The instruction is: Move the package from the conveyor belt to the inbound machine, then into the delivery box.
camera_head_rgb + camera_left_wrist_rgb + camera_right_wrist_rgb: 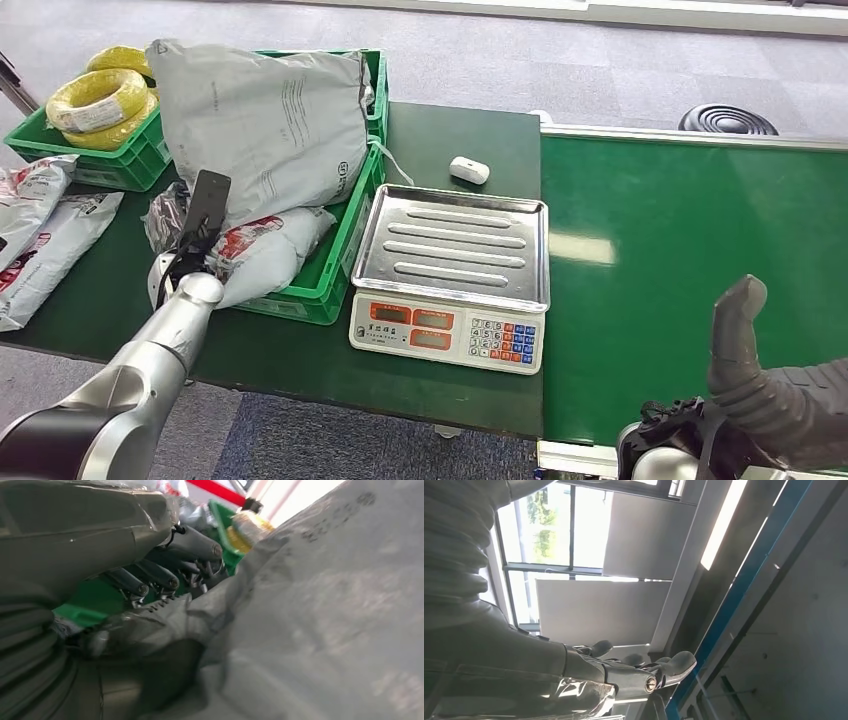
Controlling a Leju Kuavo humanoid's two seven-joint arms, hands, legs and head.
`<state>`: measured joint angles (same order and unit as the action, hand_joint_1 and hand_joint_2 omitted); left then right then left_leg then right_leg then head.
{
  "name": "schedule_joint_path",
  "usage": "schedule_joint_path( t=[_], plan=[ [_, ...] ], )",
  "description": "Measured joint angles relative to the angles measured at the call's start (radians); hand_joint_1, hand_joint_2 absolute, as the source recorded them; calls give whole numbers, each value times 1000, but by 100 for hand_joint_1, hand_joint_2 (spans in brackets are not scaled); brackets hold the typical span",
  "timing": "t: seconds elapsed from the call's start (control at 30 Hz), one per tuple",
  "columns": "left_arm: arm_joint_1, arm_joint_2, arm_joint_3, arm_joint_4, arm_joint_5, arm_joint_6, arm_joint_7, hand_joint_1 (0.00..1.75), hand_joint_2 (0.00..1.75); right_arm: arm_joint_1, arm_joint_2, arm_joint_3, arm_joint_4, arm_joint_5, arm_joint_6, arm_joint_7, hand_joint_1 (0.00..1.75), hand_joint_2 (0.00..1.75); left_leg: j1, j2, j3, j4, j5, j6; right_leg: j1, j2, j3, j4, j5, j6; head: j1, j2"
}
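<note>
Your left hand (190,245) is down in the near green plastic crate (335,262) on the left of the dark green table (455,135), against the large grey soft poly mailer package (270,125) that leans upright in that crate. In the left wrist view the dark fingers (165,577) lie bent against crumpled grey film; whether they have hold of it or only rest on it, you cannot tell. Your right hand (745,355) is raised over the near right edge of the green conveyor belt (690,250), thumb up, fingers apart, holding nothing.

The package already sits in the delivery box. The steel-topped electronic weighing scale (455,270) stands bare just right of the crate. Under the big mailer lies a smaller white-and-red plastic mailer (265,250). More mailers lie at the far left edge of the table, and yellow cable coils (100,100) fill a second green crate behind them.

Handling judgement: the grey package looks light, floppy and slick. It will sag and slide if pinched at one corner. Take it across a gathered fold or along a thick edge, with the fingers wrapped round the bulk. Expect the film to bunch and hide your fingers.
</note>
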<state>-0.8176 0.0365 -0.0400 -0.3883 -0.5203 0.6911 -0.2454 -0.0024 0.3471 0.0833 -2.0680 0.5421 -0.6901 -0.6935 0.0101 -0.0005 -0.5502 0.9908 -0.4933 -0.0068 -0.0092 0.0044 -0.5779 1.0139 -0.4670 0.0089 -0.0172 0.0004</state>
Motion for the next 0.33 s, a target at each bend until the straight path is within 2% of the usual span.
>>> schedule_joint_path(
  t=[0.1, 0.33],
  plan=[
    [56, -20, 60, 4, 9, -4, -44, 0, 175, 11, 0, -8, 0, 4, 0, 0, 0, 175, 0, 0, 1, 0, 0, 0, 0, 0, 1, 0, 0, 0, 0, 0],
    [137, -83, 169, -9, 59, -47, -231, 0, 175, 25, 0, -9, 47, -43, 0, 0, 0, 175, 0, 0, 12, -1, -5, 0, -1, 0, 13, -1, -4, -1, 0, 0]
  ],
)
